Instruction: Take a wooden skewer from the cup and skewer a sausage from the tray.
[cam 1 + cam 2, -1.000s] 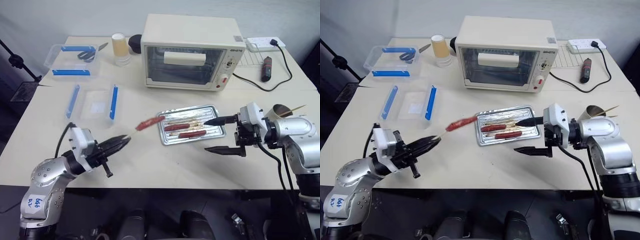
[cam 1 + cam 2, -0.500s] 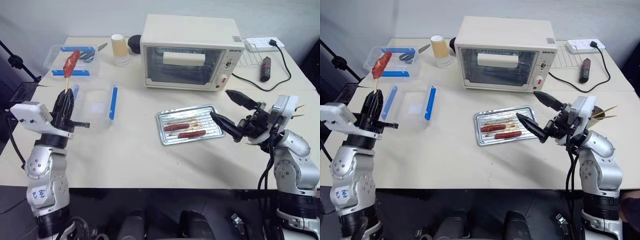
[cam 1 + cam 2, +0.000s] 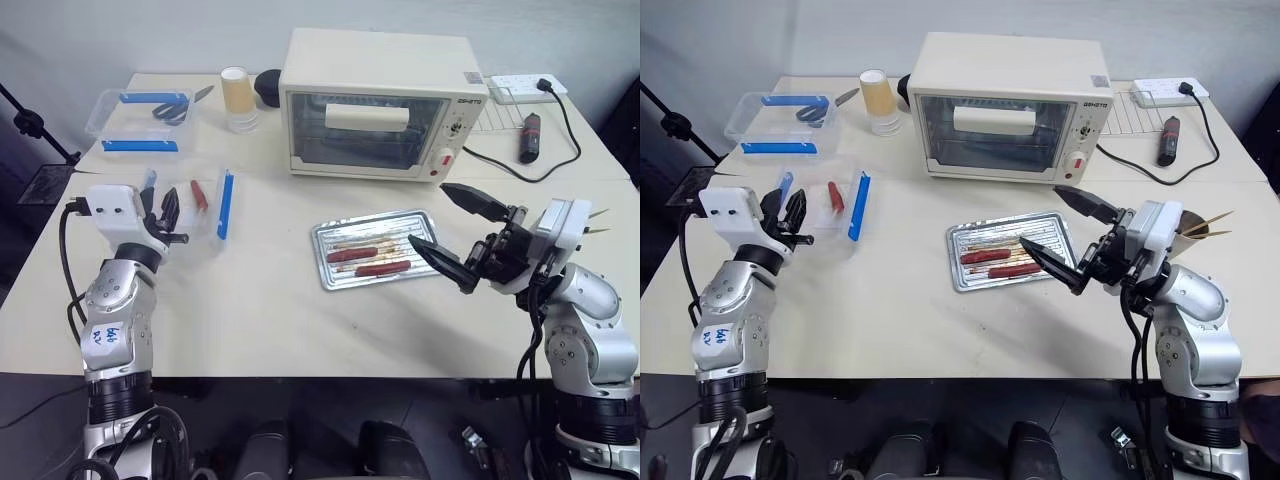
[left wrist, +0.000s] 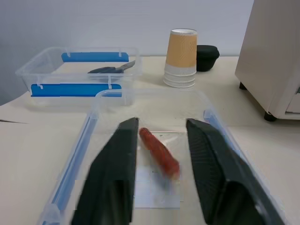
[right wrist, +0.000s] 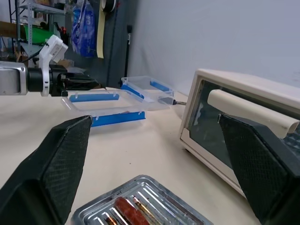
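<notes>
Though my left hand [image 4: 157,187] is parted, nothing sits in it: the sausage [image 4: 159,153] on its wooden skewer [image 3: 196,184] lies in the clear box [image 3: 222,243] at the left of the surface, just beyond my fingertips. My right hand [image 3: 452,232] hovers wide open and empty by the tray's [image 3: 328,275] right end, where two more sausages [image 3: 368,260] lie. The sausage looks glossy, soft and probably slippery, and the stick thin and easily snapped, so I judge the bare wood near the end the best place to take hold, gently.
</notes>
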